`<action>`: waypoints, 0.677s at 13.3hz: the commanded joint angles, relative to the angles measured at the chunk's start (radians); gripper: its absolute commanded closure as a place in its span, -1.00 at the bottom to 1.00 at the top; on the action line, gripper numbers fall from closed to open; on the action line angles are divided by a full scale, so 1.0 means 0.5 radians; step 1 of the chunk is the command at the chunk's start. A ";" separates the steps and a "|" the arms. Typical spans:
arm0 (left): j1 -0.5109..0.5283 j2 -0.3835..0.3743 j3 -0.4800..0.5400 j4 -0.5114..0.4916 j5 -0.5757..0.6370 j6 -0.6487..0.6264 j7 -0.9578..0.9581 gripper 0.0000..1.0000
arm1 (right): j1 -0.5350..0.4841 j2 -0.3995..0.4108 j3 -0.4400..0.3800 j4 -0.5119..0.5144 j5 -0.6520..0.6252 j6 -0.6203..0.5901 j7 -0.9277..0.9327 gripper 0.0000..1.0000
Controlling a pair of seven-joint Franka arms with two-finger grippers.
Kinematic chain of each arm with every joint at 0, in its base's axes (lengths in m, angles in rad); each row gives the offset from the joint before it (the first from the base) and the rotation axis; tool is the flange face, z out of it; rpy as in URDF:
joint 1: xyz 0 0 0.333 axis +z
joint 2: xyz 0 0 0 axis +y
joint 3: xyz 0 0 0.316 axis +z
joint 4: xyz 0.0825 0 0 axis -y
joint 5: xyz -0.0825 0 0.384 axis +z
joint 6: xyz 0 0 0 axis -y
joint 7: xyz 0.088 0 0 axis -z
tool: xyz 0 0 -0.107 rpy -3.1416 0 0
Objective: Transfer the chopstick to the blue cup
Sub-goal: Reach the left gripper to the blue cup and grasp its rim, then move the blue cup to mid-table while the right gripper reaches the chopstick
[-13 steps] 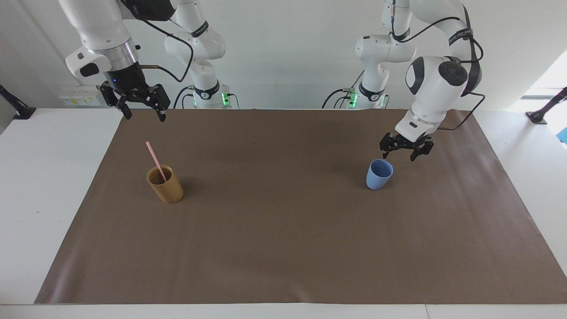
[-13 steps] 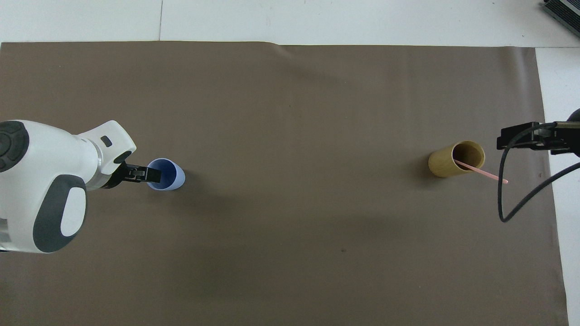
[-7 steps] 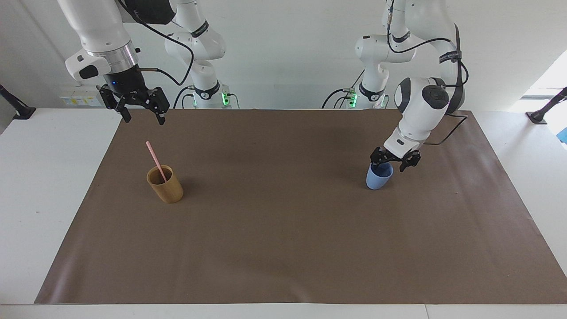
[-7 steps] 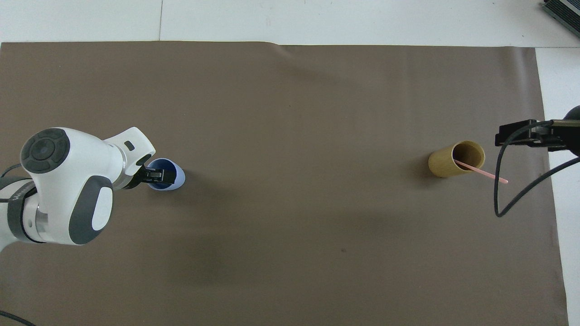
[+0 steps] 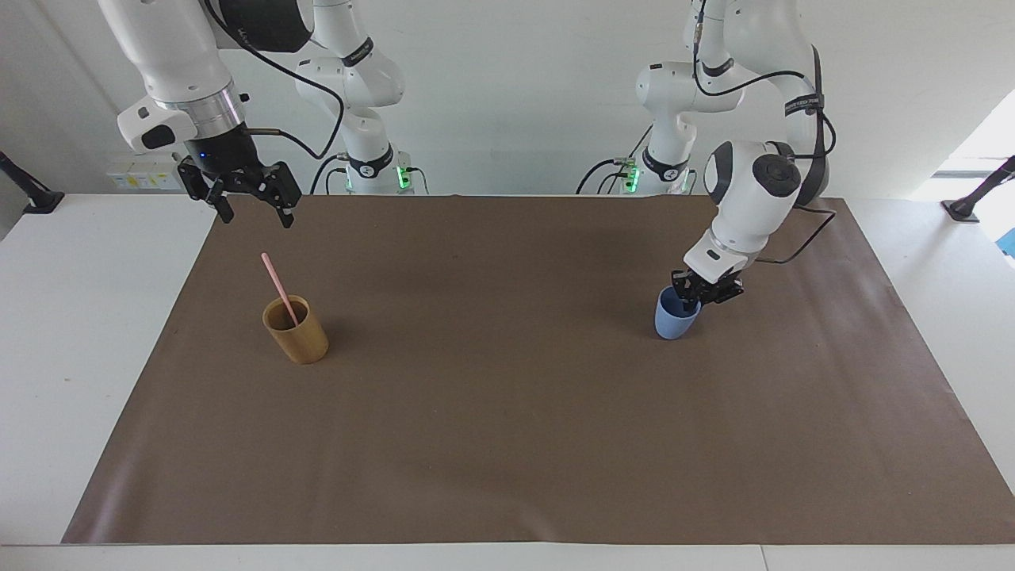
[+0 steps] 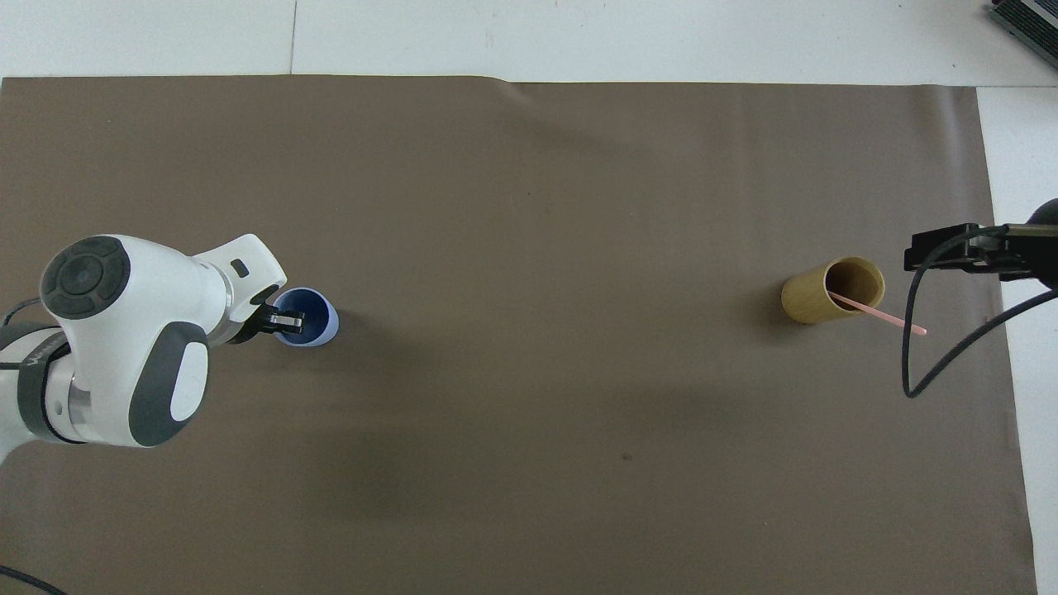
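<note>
Left arm gripping the cup rim; chopstick not yet picked.

Left gripper (image 5: 695, 300) is pinching the rim of the small light-blue tapered cup (image 5: 676, 319) toward its own end of the brown mat (image 5: 507, 444), likely steadying it. Right gripper (image 5: 252, 208), spread wide, is hovering above the mat's edge. The thin pale-pink chopstick (image 5: 278, 287) is leaning in the tan bamboo cylinder cup (image 5: 300, 337); next, descending onto that stick.

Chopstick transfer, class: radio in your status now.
Left claw shut on blue cup rim. Right claw open, up in the air. Chopstick leaning in tan cup. Nothing in the way.
</note>
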 commanded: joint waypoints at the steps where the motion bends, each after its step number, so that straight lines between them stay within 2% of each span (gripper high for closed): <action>1: -0.039 0.080 0.031 0.149 0.010 0.009 0.035 1.00 | -0.030 -0.055 0.006 -0.071 0.020 0.044 -0.083 -1.00; 3: -0.109 0.068 0.031 0.283 0.010 -0.080 0.013 1.00 | -0.033 -0.055 0.003 -0.071 0.020 0.044 -0.089 -1.00; 5: -0.234 0.077 0.031 0.501 0.010 -0.371 -0.151 1.00 | -0.045 -0.055 0.000 -0.071 0.020 0.044 -0.089 -1.00; 9: -0.621 0.114 0.028 0.616 0.010 -0.418 -0.615 1.00 | -0.052 -0.055 -0.003 -0.119 0.017 0.059 -0.083 -1.00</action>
